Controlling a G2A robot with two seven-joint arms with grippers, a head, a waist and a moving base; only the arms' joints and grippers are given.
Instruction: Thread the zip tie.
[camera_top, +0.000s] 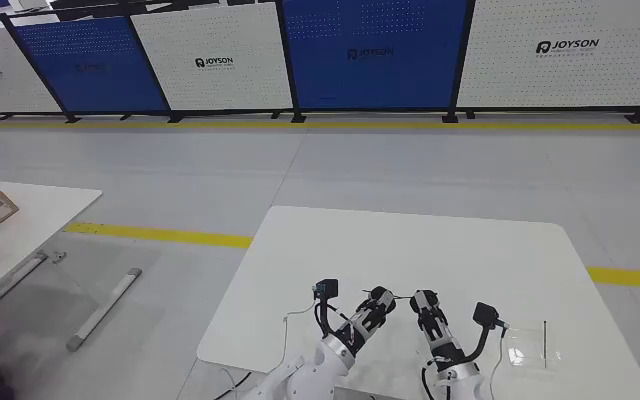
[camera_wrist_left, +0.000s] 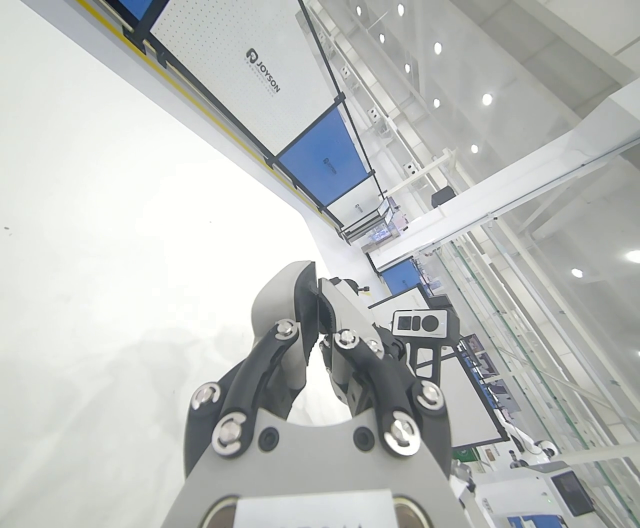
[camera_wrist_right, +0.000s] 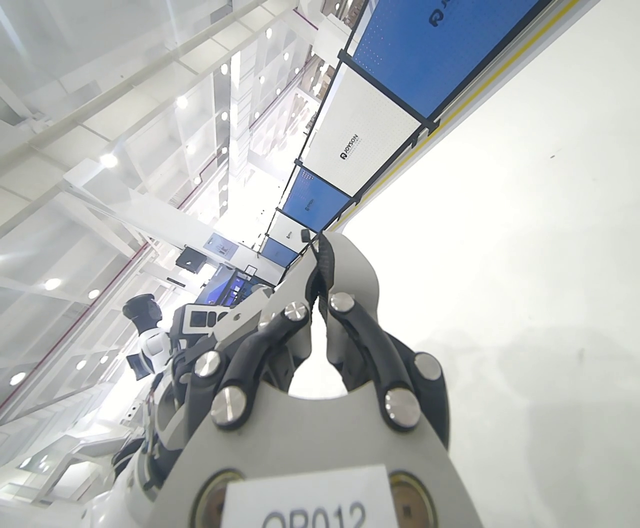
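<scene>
- I have two hands in play, both held well above the bench's near edge at about 6 o'clock, tips turned toward each other and close together. I judge that this is the set-up for feeding one end of a strap into the other.
- My right hand (camera_wrist_right: 320, 250) is clenched on the zip tie (camera_wrist_right: 306, 236). The small black head and a short run of strap stick out just past the fingertips, which I judge keeps the head's slot free for threading.
- My left hand (camera_wrist_left: 317, 292) is clenched too, pads pressed flat together. I cannot tell whether the tie's tail is pinched between them.
- I count one zip tie in the grip. Threading does not look finished from here, as I see no closed loop.
- At about 4 o'clock, just beyond my right arm, sits one clear tray (camera_top: 515, 357) with one thin dark strip (camera_top: 545, 335) on it. It may be a spare tie parked within reach, but it is too small to say.
- The bench (camera_top: 400, 245) is one white top with rounded corners.
- At 9 o'clock, well apart, stands one more white table (camera_top: 45, 205).
- Farthest out, at 12 o'clock, I count five partition panels (camera_top: 375, 55), two blue and three white.
</scene>
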